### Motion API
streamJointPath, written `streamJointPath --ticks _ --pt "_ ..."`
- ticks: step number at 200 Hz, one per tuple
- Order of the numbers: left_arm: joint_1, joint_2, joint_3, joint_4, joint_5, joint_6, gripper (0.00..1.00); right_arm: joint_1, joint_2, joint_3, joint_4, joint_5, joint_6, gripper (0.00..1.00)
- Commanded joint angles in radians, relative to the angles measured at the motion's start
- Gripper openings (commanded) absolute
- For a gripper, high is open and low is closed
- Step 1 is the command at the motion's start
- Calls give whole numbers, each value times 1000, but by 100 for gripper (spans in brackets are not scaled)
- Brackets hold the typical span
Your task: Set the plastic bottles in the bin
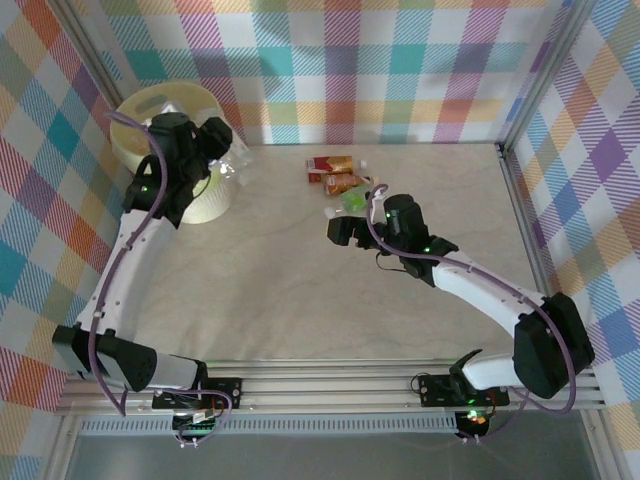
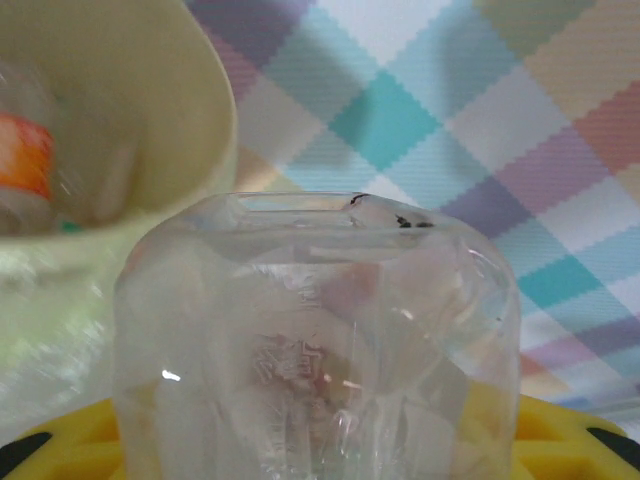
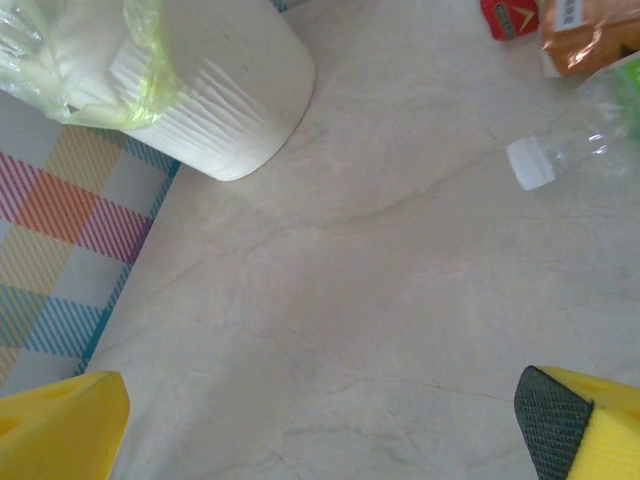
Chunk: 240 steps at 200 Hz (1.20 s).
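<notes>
Left gripper: the left gripper [image 1: 222,150] is pinching a clear bottle [image 2: 320,350], with its yellow fingers [image 2: 560,440] pressed in low on the bottle's sides.
Held bottle: it sits between those fingers, lifted off the worktop [image 3: 350,300] and sticking out ahead of the gripper.
Bin: the bin [image 1: 150,110] is just beside the left gripper, and its rim rises close on the left of the held bottle in the wrist view. I cannot tell whether the bottle is over the mouth yet.
Already in: an orange-labelled bottle [image 2: 25,160] shows, blurred, inside the bin wall, ahead and to the left of the left gripper. How many more lie in there I cannot tell.
Right gripper: the right gripper [image 3: 320,410] is spread wide with nothing between its fingers, and it hangs over bare worktop.
Left on the worktop: a small cluster lies just beyond the right gripper. The white-capped bottle [image 3: 575,150] is nearest, with an orange-wrapped bottle [image 3: 585,40] and a red-labelled bottle [image 3: 510,15] beyond it. All of them are well apart from the left gripper and the bin.
Progress: partly done, by my reading. At least one bottle is binned, one is held at the rim awaiting release, and a few are left to fetch.
</notes>
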Motion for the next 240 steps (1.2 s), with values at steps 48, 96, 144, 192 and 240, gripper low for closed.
streamJointPath --ticks 48,96,144,192,240 --pt "110 -20 104 96 -286 159 48 7 32 46 55 -54 25 100" --pt "206 107 190 187 -367 -57 48 7 31 48 52 -43 30 100" --pt "290 285 300 161 -332 -348 47 7 -5 42 11 -47 -6 100" --pt "323 443 384 80 -364 -551 49 7 -64 7 -6 -12 -23 100" --pt "360 611 513 51 -320 -692 53 7 -129 -15 -47 11 -50 100"
